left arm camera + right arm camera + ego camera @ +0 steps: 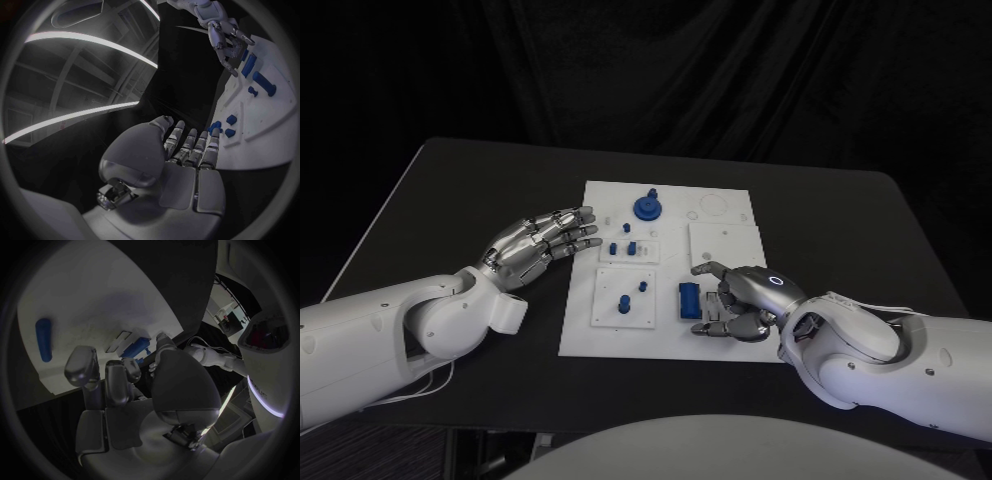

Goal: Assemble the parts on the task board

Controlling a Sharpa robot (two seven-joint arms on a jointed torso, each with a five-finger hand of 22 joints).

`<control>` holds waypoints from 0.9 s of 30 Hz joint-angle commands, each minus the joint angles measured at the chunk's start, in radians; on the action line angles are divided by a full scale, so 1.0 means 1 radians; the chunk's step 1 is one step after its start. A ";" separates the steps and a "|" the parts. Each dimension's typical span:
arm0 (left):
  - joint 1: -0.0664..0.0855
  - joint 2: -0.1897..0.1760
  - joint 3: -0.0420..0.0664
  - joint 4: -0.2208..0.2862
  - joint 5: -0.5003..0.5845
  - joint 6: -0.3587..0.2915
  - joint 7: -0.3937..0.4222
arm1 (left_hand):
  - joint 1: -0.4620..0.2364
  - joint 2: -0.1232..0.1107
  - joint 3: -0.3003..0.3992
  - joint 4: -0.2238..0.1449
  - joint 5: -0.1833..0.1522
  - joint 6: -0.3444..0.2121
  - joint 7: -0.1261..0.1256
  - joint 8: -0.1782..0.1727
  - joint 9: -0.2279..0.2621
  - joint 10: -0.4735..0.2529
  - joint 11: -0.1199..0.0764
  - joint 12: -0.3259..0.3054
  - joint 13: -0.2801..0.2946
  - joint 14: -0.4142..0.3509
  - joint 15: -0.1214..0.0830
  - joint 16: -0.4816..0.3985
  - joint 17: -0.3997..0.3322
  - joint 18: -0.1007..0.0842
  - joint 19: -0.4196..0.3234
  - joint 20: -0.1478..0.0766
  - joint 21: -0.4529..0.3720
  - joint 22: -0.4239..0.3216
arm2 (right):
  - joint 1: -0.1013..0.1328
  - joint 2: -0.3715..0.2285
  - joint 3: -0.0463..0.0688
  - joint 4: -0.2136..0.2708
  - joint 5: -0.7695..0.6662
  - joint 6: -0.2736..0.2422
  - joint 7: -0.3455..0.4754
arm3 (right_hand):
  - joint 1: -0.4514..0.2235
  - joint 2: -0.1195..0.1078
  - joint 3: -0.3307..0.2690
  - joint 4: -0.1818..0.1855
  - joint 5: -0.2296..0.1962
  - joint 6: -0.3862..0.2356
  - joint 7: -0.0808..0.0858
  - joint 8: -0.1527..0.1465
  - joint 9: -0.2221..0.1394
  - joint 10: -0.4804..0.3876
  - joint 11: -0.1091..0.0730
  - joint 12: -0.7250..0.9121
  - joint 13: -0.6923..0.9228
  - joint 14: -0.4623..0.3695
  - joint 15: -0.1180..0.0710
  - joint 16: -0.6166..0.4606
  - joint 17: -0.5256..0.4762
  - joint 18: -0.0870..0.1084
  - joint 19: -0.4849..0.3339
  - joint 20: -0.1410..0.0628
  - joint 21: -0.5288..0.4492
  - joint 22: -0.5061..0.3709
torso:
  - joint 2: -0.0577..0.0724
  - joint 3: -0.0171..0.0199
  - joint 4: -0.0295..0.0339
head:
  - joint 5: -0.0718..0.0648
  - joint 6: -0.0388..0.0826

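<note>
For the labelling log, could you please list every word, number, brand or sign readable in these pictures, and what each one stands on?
None can be read.
Task board: no print shows on it or on the blue parts.
Left hand and right hand: no legible marking.
Robot's body in the right wrist view: a faint dark mark, too blurred to read.

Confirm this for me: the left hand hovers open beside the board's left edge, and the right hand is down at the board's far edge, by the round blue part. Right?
Not quite. The right hand is at the near edge of the task board, beside the upright blue block, not by the round blue part at the far end. The head view shows it. The left hand does hover open beside the board's left edge.
</note>
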 commanded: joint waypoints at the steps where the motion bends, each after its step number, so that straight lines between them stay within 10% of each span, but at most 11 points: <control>1: -0.002 -0.001 0.001 0.003 0.002 0.012 0.014 | -0.011 0.000 0.006 0.001 -0.005 0.005 0.031 0.005 0.001 0.001 0.005 0.005 0.001 -0.006 -0.001 0.005 0.001 -0.007 0.004 0.000 -0.004 0.000 | 0.019 -0.026 0.003 0.032 0.000 -0.084 0.017 | -0.015 0.018 0.003 0.000 0.003 0.060 0.011 0.064 0.008 0.012 0.015 0.009 0.013 0.000 0.010 -0.005 0.001 0.004 0.004 0.002 -0.002 0.129 | 0.000 0.0000 -0.0002 | 0.000 0.000; 6: -0.002 -0.001 0.001 0.002 0.002 0.006 0.015 | -0.011 0.000 0.006 0.001 -0.005 0.007 0.031 0.006 0.001 0.001 0.005 0.006 0.001 -0.006 -0.001 0.006 0.001 -0.007 0.005 0.000 -0.004 0.002 | 0.101 -0.092 0.004 0.084 0.049 -0.091 0.009 | -0.013 0.072 0.014 -0.007 0.092 0.251 0.024 0.145 0.023 0.128 0.029 0.077 0.113 0.013 0.022 0.012 0.024 -0.002 0.024 0.015 0.036 0.141 | -0.001 0.0001 -0.0008 | -0.002 0.000; 10: -0.002 0.001 0.001 0.003 0.002 0.003 0.016 | -0.011 -0.001 0.008 0.001 -0.004 0.010 0.030 0.007 0.002 0.003 0.005 0.009 0.002 -0.005 -0.001 0.008 0.002 -0.007 0.006 0.000 -0.004 0.002 | 0.141 -0.136 0.003 0.096 0.084 -0.043 -0.025 | -0.028 0.101 0.004 -0.008 0.198 0.360 0.003 0.201 0.050 0.402 0.019 0.204 0.373 0.078 0.012 0.110 0.192 -0.048 0.111 0.006 0.276 0.203 | 0.000 0.0002 -0.0008 | -0.006 0.000; 13: -0.002 0.003 0.001 0.002 0.002 0.001 0.016 | -0.012 -0.001 0.009 0.002 -0.004 0.011 0.030 0.007 0.002 0.003 0.005 0.010 0.002 -0.004 -0.001 0.009 0.002 -0.007 0.007 0.000 -0.003 0.003 | 0.157 -0.162 0.000 0.094 0.143 0.007 -0.055 | -0.030 0.114 0.003 -0.011 0.275 0.405 -0.005 0.223 0.066 0.412 0.015 0.208 0.385 0.077 0.008 0.105 0.182 -0.047 0.111 0.001 0.278 0.202 | -0.001 -0.0001 0.0005 | -0.007 0.000; 22: -0.002 0.006 0.001 -0.004 0.002 0.002 0.019 | -0.012 -0.002 0.010 0.002 -0.003 0.011 0.030 0.008 0.002 0.004 0.005 0.010 0.002 -0.004 -0.001 0.010 0.002 -0.007 0.007 0.000 -0.003 0.003 | 0.126 -0.204 -0.003 0.072 0.185 0.104 -0.152 | -0.020 0.113 0.002 -0.008 0.359 0.429 -0.017 0.265 0.106 0.412 0.004 0.208 0.385 0.077 -0.002 0.104 0.178 -0.046 0.110 -0.007 0.282 0.201 | 0.000 -0.0029 0.0030 | -0.030 0.000; 27: -0.002 0.007 0.001 -0.005 0.002 0.005 0.017 | -0.012 -0.002 0.010 0.002 -0.003 0.011 0.030 0.008 0.002 0.004 0.005 0.010 0.002 -0.004 -0.001 0.010 0.002 -0.007 0.007 0.000 -0.003 0.003 | 0.104 -0.207 -0.004 0.063 0.132 0.131 -0.206 | -0.079 0.120 -0.022 -0.005 0.279 0.417 -0.024 0.292 0.139 0.412 -0.001 0.208 0.385 0.075 -0.007 0.099 0.169 -0.045 0.106 -0.012 0.276 0.198 | 0.000 -0.0029 0.0011 | -0.036 0.000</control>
